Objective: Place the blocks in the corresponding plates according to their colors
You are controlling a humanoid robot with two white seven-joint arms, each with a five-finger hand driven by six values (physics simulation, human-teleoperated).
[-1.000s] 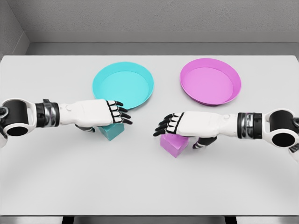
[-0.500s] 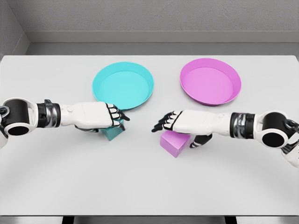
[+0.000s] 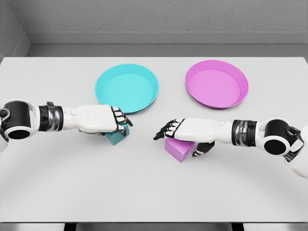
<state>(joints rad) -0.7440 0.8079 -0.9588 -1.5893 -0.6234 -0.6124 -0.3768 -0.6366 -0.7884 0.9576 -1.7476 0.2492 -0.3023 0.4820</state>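
A: Start nearest. Where is the pink block (image 3: 178, 148)?

B: Directly under the right hand (image 3: 185, 129), on the table (image 3: 144, 187). It is a cube, so no long axis; it sits turned, one corner pointing toward the near edge.

A: And that hand?

B: Palm down over the block's top. Its fingers (image 3: 163, 130) reach straight out to the left past the block, spread apart, not wrapped round anything. The thumb curls down at the block's right side. Whether the palm actually touches the block I cannot tell.

A: The teal block (image 3: 117, 136)?

B: Under the fingertips of the left hand (image 3: 101, 121), mostly hidden by it. Only its near right part shows, a corner pointing toward the near edge. It looks like a cube too.

A: How does that hand stand?

B: Its fingers (image 3: 120, 118) are bent down over the block's top and far side, closed on it. The block seems to rest on the table.

A: Further out?

B: The teal plate (image 3: 126, 88) lies just beyond the left hand, its near rim close to the knuckles. The pink plate (image 3: 216, 83) lies beyond the right hand and somewhat to its right, well apart from it. Both plates hold nothing.
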